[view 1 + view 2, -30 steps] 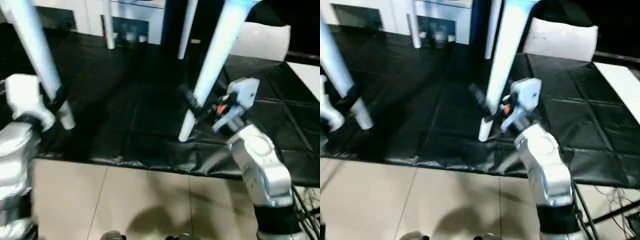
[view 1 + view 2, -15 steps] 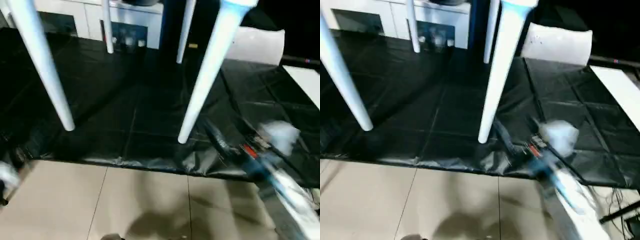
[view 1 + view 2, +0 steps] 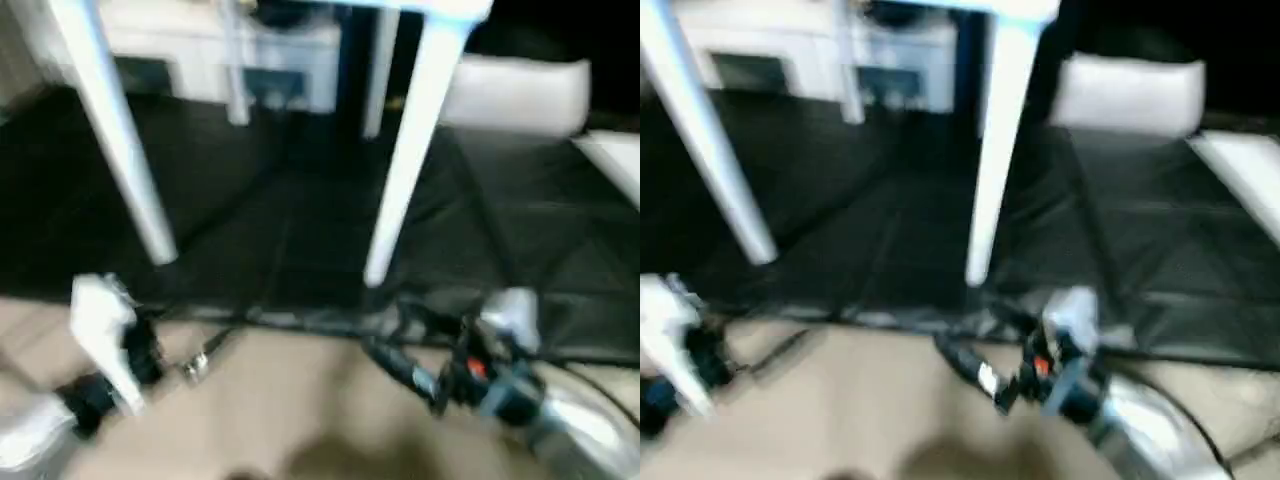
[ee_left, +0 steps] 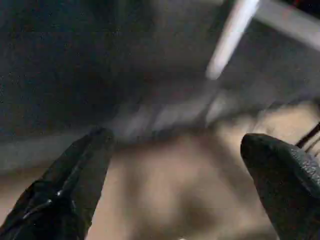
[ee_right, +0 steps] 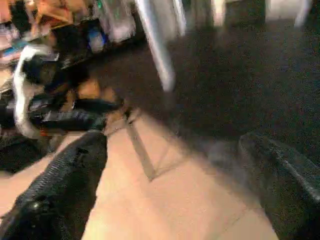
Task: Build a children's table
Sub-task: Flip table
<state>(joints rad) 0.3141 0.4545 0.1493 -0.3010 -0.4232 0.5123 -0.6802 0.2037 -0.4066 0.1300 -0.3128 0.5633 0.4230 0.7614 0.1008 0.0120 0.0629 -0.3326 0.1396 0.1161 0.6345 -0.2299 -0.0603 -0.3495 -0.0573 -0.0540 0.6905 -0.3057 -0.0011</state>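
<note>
Both grippers (image 3: pixel 160 362) (image 3: pixel 400 345) dropped off legs (image 3: pixel 405 165), jaws spread, black mat (image 3: pixel 300 220) beneath table

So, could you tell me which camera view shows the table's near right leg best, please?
The left eye view: the near right leg runs from the tabletop corner down to its foot on the black mat. The right eye view shows the same; both wrist views catch a blurred stretch.

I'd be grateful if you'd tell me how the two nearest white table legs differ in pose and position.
The left near leg slants, its foot ending further toward the right than its top; the right near leg stands closer to upright, leaning only slightly. The left near leg's foot is ahead of the left end effector, the right near leg's ahead of the right end effector. Both are white, tapered, feet on the black mat.
</note>
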